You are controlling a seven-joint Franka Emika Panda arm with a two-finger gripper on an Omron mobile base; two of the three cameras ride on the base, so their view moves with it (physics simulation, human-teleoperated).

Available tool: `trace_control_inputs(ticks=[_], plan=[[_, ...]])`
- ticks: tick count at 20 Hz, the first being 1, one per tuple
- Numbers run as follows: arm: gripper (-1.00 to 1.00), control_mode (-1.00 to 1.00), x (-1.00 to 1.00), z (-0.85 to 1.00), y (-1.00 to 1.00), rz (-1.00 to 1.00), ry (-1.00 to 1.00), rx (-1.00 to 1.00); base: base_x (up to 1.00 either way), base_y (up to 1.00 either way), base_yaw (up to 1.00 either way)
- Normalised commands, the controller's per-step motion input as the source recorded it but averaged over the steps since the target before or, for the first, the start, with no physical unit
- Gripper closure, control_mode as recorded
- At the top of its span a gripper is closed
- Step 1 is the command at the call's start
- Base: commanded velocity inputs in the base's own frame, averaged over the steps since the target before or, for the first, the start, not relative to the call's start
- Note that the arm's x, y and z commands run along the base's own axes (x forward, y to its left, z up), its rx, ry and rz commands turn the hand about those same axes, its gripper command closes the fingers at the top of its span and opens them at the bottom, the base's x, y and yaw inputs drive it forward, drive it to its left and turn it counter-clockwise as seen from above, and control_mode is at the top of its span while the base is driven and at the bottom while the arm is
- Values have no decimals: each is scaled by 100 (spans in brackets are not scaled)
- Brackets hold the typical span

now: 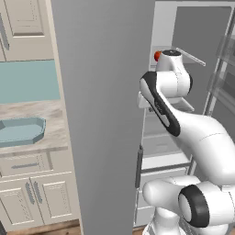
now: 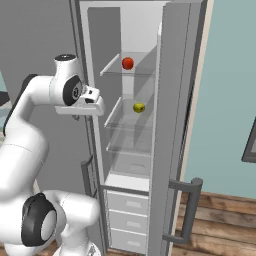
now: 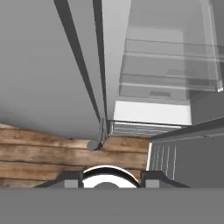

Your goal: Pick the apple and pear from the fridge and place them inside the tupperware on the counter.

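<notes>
The hand (image 2: 94, 101), open on nothing, hangs at the fridge (image 2: 175, 75) mouth; the apple (image 2: 128, 63) sits up and deeper, the pear (image 2: 139, 107) level, further in.

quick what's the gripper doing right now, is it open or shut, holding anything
Gripper: open, holding nothing. It hangs in front of the open fridge; the apple and the pear sit on their shelves.

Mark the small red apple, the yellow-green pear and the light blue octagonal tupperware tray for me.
Small glossy red apple (image 2: 128, 63): right base view, fruit's centre.
Small yellow-green pear (image 2: 139, 107): right base view, fruit's centre.
Shallow light blue octagonal tupperware tray (image 1: 37, 124): left base view, right wall.
</notes>
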Motion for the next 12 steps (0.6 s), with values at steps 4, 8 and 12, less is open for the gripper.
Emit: trace_control_inputs(ticks=[4, 8, 12], plan=[[-100, -100, -1, -4, -46, 0, -39, -1, 0, 0, 0], [-100, -100, 5, -1, -60, 0, -45, 0, 0, 0, 0], [-100, -100, 4, 0, -53, 0, -20, 1, 0, 0, 0]])
